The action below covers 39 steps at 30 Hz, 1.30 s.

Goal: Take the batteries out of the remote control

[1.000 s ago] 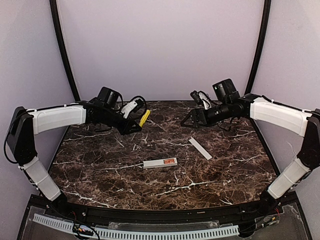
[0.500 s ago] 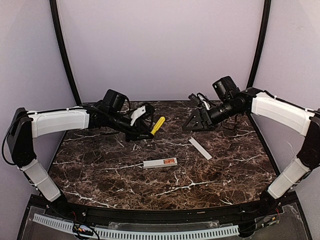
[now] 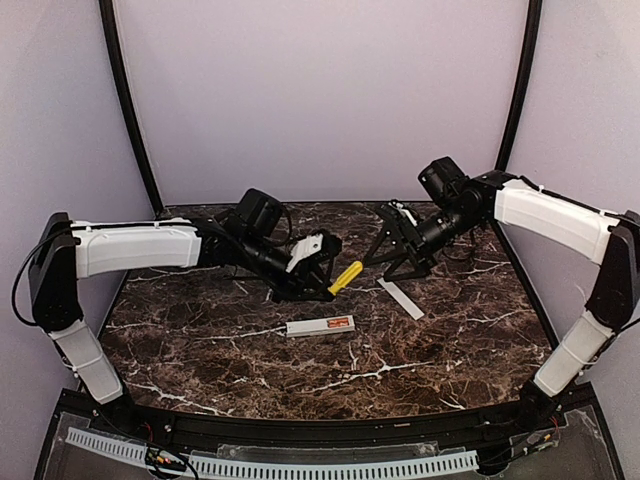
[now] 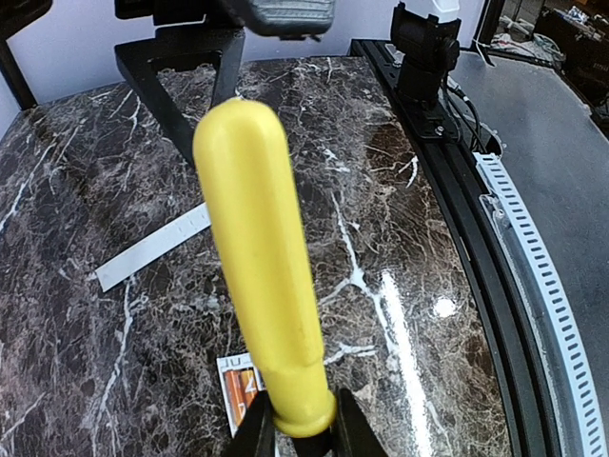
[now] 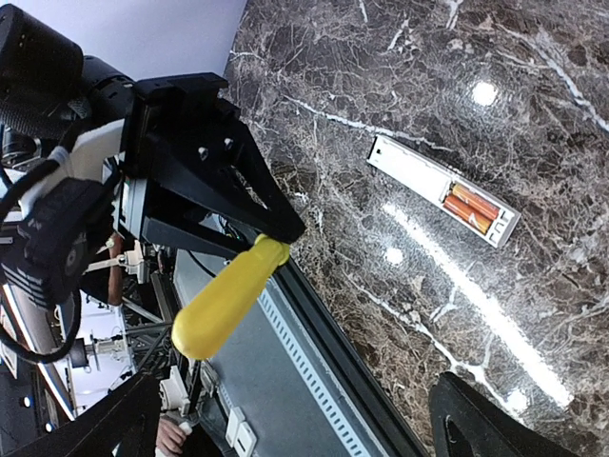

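The white remote control [image 3: 318, 327] lies back-up in the middle of the table, its recess holding two orange batteries [image 3: 341, 323]. The right wrist view shows the same remote control [image 5: 419, 175] and batteries [image 5: 473, 208]. My left gripper [image 3: 328, 289] is shut on the base of a yellow stick [image 3: 347, 276], which hangs just above and behind the remote. In the left wrist view that stick [image 4: 259, 267] covers most of the batteries [image 4: 238, 392]. My right gripper [image 3: 397, 259] stands open, a little right of the stick's tip, with nothing between its fingers.
A thin flat white strip [image 3: 400, 297] lies on the marble right of the remote, below my right gripper. The table's near edge has a black rail and a perforated white strip [image 3: 300, 466]. Purple walls close in the back and sides.
My left arm has swung right and toward the table's middle with the yellow stick in its grip. My right gripper has come a little toward the table's near edge, toward the stick's tip.
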### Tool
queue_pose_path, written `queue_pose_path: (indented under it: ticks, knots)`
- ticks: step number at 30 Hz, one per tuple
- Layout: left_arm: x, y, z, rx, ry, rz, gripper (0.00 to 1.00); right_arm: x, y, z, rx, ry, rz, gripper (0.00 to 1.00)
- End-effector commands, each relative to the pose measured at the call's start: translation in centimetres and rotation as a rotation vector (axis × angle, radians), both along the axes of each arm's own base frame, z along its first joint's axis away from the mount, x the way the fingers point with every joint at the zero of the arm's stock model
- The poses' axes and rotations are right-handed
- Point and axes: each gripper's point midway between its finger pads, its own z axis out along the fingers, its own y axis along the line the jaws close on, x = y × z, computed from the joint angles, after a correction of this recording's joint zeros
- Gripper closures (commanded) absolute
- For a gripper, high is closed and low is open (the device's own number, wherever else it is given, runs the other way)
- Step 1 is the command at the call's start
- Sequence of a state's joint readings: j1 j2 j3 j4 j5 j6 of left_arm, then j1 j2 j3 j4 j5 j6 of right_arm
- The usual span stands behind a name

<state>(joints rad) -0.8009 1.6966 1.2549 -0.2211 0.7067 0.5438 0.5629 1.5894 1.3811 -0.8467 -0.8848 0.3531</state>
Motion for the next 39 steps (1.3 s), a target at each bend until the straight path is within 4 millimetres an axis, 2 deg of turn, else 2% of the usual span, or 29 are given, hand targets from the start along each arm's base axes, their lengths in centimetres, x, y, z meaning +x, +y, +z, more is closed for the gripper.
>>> queue_pose_path:
  ticks: [1,7,11,19,24,39]
  knots:
    - [-1.1,-1.2,-0.4,0.016,-0.005,-0.057,1.0,-0.5,0.3,0.0,-0.023,0.08,-0.011,0.04]
    - [-1.9,-2.0,-0.8,0.02,-0.01,-0.082,1.0,-1.5,1.3,-0.4,-0.048,0.105,0.005,0.05]
    - [-2.2,-2.3,-1.2,0.028,-0.01,-0.091,1.0,-2.1,2.0,-1.3,-0.075,0.121,0.017,0.08]
    - [-2.6,-2.7,-1.2,0.035,-0.023,-0.091,1.0,-3.1,3.4,-2.5,-0.124,0.138,0.017,0.22]
    - [-2.7,-2.7,-1.3,0.039,-0.019,-0.091,1.0,-3.5,4.1,-3.1,-0.139,0.139,0.019,0.34]
    - [-2.8,-2.7,-2.0,0.059,-0.021,-0.081,1.0,-3.8,4.4,-5.0,-0.19,0.13,0.002,0.51]
